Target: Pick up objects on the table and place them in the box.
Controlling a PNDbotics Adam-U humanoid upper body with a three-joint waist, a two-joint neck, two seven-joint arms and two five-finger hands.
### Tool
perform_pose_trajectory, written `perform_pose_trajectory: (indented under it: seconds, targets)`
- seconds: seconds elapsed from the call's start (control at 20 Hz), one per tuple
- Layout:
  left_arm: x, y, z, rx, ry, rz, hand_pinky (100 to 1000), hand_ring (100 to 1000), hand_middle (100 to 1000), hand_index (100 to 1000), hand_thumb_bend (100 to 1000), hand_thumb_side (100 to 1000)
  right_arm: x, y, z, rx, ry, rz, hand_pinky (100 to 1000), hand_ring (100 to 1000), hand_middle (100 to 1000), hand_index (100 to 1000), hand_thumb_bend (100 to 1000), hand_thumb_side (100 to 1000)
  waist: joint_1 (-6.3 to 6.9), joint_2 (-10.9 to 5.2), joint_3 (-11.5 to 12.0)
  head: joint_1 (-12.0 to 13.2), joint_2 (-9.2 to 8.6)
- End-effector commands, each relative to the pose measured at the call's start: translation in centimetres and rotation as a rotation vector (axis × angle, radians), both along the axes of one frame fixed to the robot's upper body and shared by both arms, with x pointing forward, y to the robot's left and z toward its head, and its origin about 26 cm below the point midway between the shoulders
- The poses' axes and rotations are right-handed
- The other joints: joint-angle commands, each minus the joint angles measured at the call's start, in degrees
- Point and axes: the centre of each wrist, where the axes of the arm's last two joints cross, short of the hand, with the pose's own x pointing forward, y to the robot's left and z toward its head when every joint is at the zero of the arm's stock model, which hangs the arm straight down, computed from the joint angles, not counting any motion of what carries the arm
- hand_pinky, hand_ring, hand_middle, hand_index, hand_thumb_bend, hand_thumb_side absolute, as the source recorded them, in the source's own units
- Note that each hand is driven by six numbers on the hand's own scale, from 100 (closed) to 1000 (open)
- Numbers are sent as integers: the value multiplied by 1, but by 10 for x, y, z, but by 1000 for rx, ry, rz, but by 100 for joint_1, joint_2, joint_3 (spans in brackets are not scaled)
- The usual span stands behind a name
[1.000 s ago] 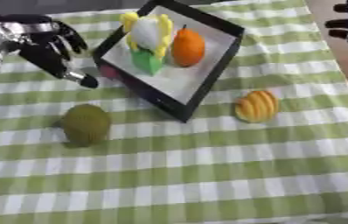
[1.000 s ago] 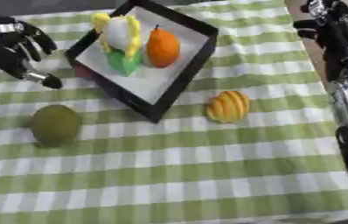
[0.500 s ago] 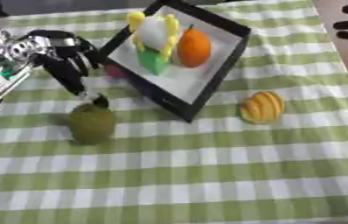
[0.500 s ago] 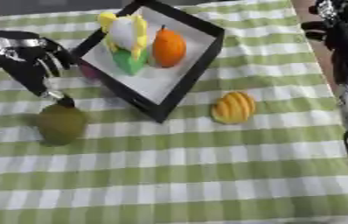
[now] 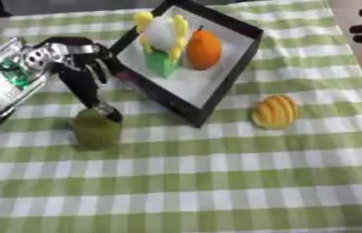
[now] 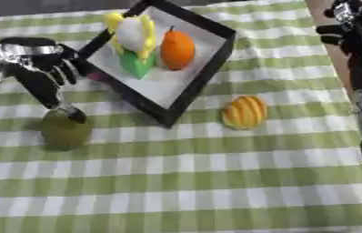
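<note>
I see the table under a green-and-white checked cloth filling most of my view. The black-rimmed box with a white floor sits tilted at the far middle; inside it I make out an orange fruit, a white-and-yellow item and a green block packed close together. My left robot hand comes in from the left, just beside the box's near-left edge, its fingers reaching down and relaxed, with the thumb hovering above a dull green round fruit that sits on the cloth. I see no curl around it. My right robot hand shows at the upper right edge, off the cloth; I cannot tell its finger state. A yellow-orange ridged bread roll lies on the cloth, near the box's near-right corner but apart from it.
</note>
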Motion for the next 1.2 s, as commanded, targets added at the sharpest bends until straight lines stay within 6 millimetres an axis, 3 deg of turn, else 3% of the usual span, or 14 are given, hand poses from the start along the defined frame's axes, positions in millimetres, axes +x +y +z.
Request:
perform_pose_trajectory:
  seconds: [0.05,0.75,1.2]
  targets:
    - [-4,8,11,41,123,62,752,736,750,809,815,105,-3,-4,11,-28,-30,-10,782,709,757,899,100,698,4,-148,4,22,-10]
    - [-22,40,-4,94,161,144,759,741,754,801,857,115,-4,-7,9,-34,-22,-19,782,709,758,900,100,699,54,-165,39,34,-10]
    - [-16,44,-20,96,98,167,757,743,753,814,846,125,-4,-7,8,-29,-20,-18,783,710,758,900,100,700,10,-145,22,87,-10]
